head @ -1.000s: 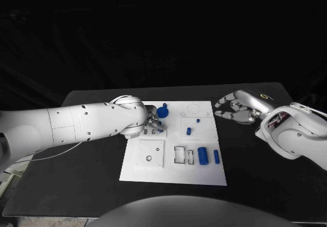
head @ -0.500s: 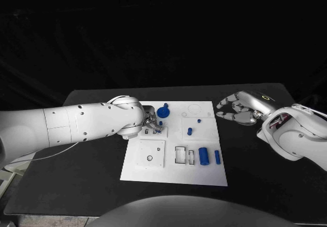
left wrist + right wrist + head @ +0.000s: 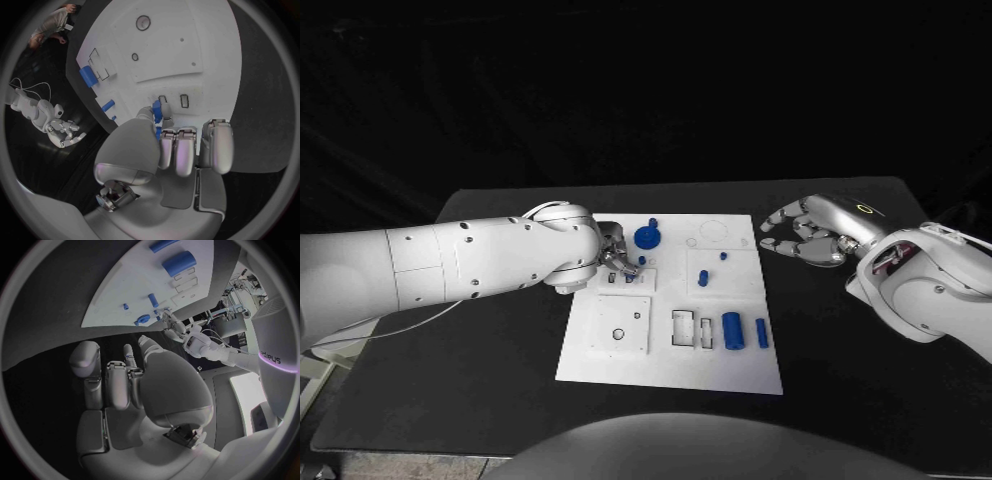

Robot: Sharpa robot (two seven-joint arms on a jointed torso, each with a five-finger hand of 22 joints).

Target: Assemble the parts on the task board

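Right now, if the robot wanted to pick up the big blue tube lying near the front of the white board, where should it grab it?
Best around the middle of the big blue tube, coming straight down from above. It lies flat on the white board, with its long sides facing left and right, so fingers could probably close across those sides. A thinner blue stick lies close beside it, which leaves little room there.

Robot lab: black-draped table (image 3: 834, 330), white task board (image 3: 668, 360).

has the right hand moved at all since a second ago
No. The right hand hovers beside the task board's far right corner as before; the slight shift matches the whole picture's.
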